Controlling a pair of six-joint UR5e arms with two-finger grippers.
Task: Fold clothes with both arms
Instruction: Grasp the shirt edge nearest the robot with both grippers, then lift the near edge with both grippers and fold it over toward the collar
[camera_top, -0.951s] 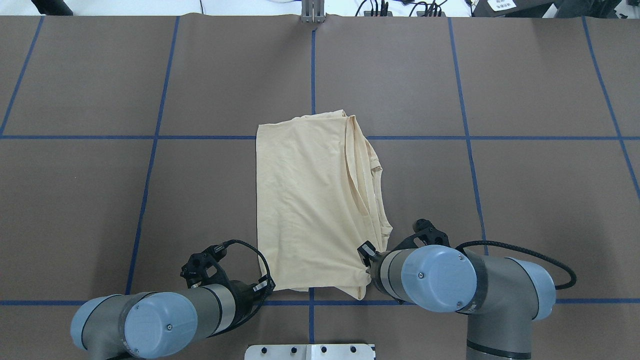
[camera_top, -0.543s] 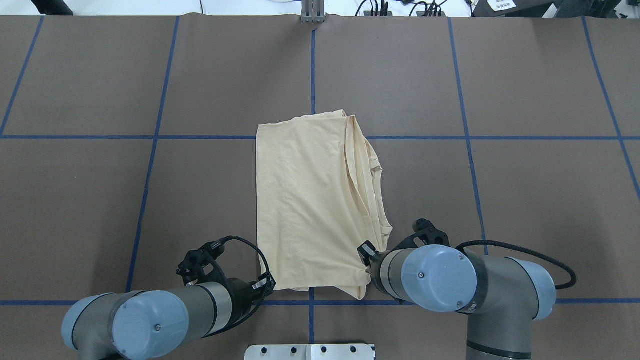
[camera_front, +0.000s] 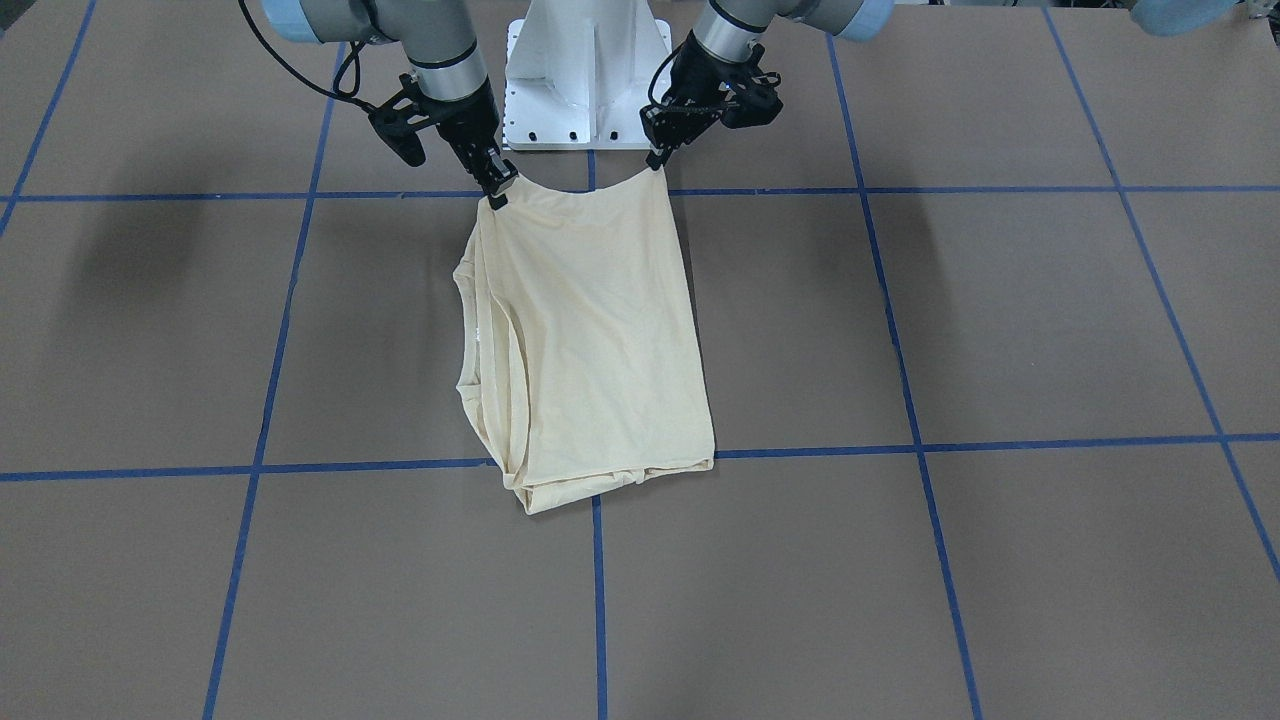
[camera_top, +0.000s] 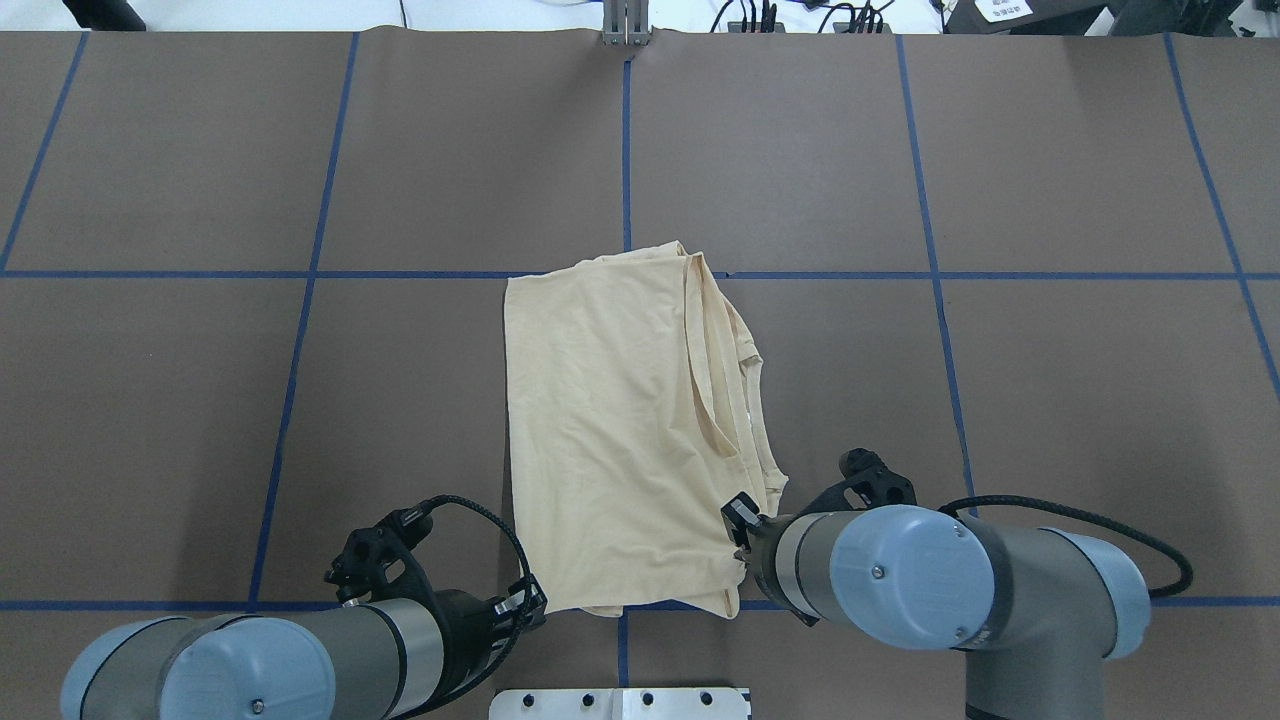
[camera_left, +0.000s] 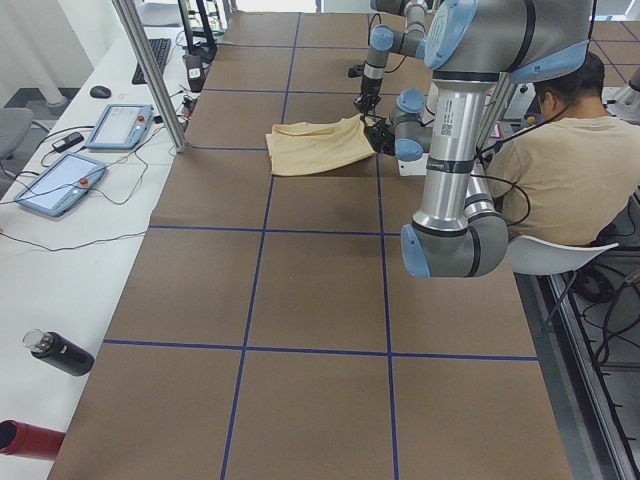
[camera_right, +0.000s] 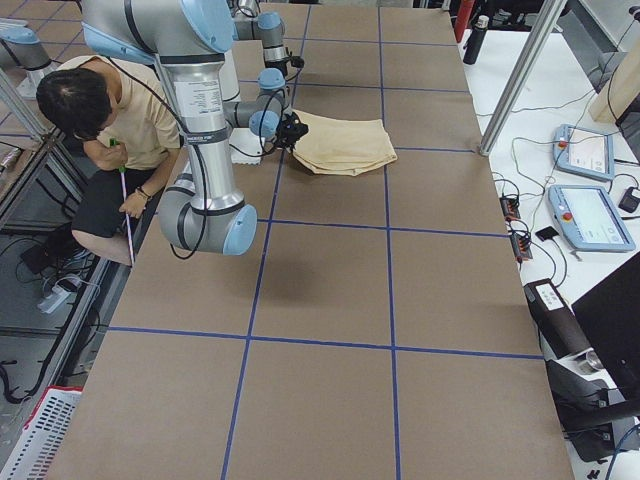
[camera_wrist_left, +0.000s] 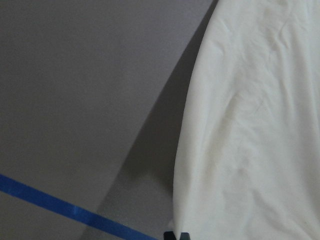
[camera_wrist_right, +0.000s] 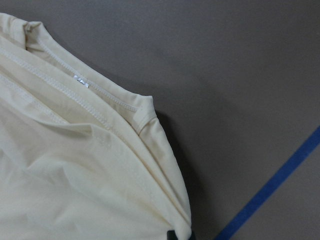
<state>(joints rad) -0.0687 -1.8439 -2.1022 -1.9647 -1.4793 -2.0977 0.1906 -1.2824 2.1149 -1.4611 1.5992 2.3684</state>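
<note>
Shirt (camera_top: 610, 430) of pale cream cloth lies folded into a long panel at the middle of the brown table (camera_top: 180, 400), among blue tape lines (camera_top: 626, 150). On the left, the left gripper (camera_front: 657, 158) has its fingers pinched on the shirt's near left corner. The near edge sags in a shallow curve between the two corners. On the right, where layered hems show, the right gripper (camera_front: 497, 188) pinches the near right corner.
</note>
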